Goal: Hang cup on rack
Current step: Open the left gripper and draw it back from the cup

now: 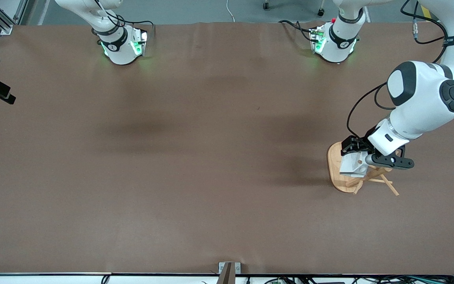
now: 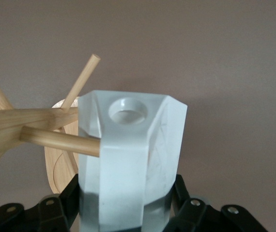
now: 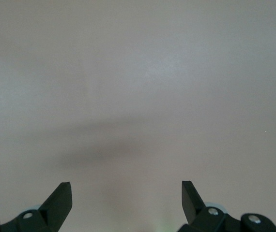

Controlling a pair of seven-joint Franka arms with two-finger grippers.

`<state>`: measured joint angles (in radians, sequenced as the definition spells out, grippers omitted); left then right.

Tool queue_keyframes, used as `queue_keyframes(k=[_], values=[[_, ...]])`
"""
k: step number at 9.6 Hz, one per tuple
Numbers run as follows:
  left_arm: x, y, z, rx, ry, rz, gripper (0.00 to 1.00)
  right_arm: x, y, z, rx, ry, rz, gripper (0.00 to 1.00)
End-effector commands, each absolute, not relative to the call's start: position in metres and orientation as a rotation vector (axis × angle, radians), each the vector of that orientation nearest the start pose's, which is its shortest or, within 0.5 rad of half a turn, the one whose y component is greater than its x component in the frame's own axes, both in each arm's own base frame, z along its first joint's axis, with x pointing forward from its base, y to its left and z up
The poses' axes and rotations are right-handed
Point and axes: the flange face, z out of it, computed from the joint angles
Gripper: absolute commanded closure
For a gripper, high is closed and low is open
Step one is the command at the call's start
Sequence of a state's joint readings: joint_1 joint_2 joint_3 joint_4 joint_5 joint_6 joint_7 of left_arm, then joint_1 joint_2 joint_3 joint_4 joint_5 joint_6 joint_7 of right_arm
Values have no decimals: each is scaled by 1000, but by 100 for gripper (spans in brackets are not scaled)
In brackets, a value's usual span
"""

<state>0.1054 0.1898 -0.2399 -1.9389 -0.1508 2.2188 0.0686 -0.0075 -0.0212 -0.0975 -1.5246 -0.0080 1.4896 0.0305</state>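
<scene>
The white faceted cup (image 1: 352,163) is held by my left gripper (image 1: 354,154) over the oval base of the bamboo rack (image 1: 334,165), toward the left arm's end of the table. In the left wrist view the gripper (image 2: 126,195) is shut on the cup (image 2: 128,169), a black finger on each side. The handle's round hole (image 2: 128,110) faces the camera. One peg (image 2: 60,140) ends at the handle's edge; I cannot tell whether it enters. The rack's post (image 2: 12,125) lies beside the cup. My right gripper (image 3: 127,193) is open and empty over bare table.
The brown table (image 1: 195,165) carries only the rack. Other pegs (image 1: 388,185) stick out toward the front camera. The right arm's hand is at the left edge of the front view; the arm waits near its base (image 1: 121,45).
</scene>
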Motion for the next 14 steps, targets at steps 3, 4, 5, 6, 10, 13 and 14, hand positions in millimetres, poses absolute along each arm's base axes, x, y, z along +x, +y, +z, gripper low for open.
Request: queue_keyframes(k=[3, 4, 5, 6, 10, 13, 14], values=[[596, -73, 376, -3314, 198, -102, 94, 530, -59, 654, -3150, 208, 11, 0], [597, -71, 375, -3315, 192, -100, 83, 530, -59, 654, -3150, 208, 11, 0], [598, -71, 375, -3315, 192, -100, 35, 530, -58, 654, -3151, 205, 11, 0], [598, -70, 377, -3317, 186, -107, 0, 530, -59, 654, -3150, 208, 11, 0], [591, -79, 424, -3315, 114, -137, 0, 530, -59, 654, -3149, 208, 11, 0], [577, -89, 489, -3285, 117, -89, 0, 530, -60, 654, -3150, 210, 11, 0], [581, -73, 518, -3239, 122, -56, 0, 530, -60, 654, -3149, 210, 11, 0]])
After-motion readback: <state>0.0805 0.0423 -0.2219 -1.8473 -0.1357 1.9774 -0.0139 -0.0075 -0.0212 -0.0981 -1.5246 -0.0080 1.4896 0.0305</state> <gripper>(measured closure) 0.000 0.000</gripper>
